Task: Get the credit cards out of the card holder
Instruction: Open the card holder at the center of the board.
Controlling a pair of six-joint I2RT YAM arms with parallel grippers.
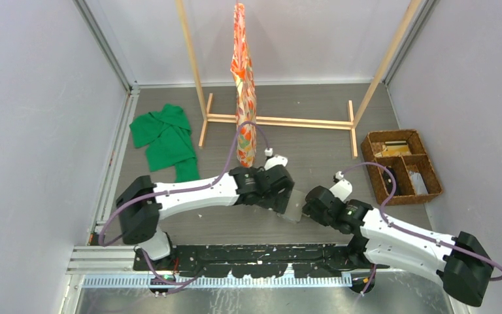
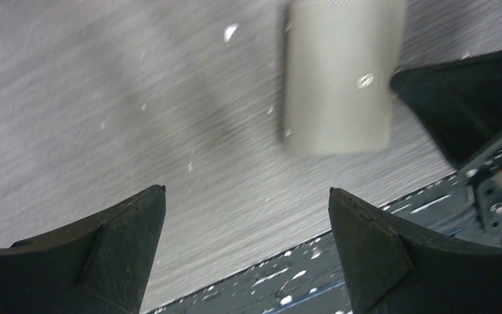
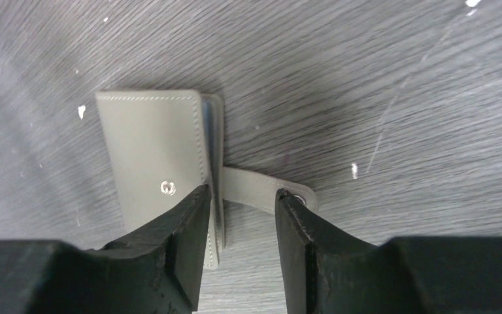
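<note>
The grey wood-grain tabletop [image 1: 301, 147] carries everything, and the card holder [image 1: 295, 206] lies flat on it near the middle. Beyond the card holder stands a wooden rack [image 1: 278, 121] with an orange patterned cloth [image 1: 243, 85] hanging from it. A green garment [image 1: 165, 137] lies crumpled well off to the card holder's far left, and a brown wicker basket [image 1: 395, 133] sits well off to its right.

The left arm [image 1: 196, 193] reaches in from the card holder's left. The left jaws are spread wide with nothing between them, hovering just beside the holder. The right arm [image 1: 392, 239] comes in from its right. The right jaws stand apart astride the holder's strap [image 3: 258, 190], one finger over the cover's edge, not clenched.

The card holder [image 3: 153, 157] is folded shut, its strap unfastened and lying out to the side, with a small metal snap [image 3: 168, 188] on the cover.
</note>
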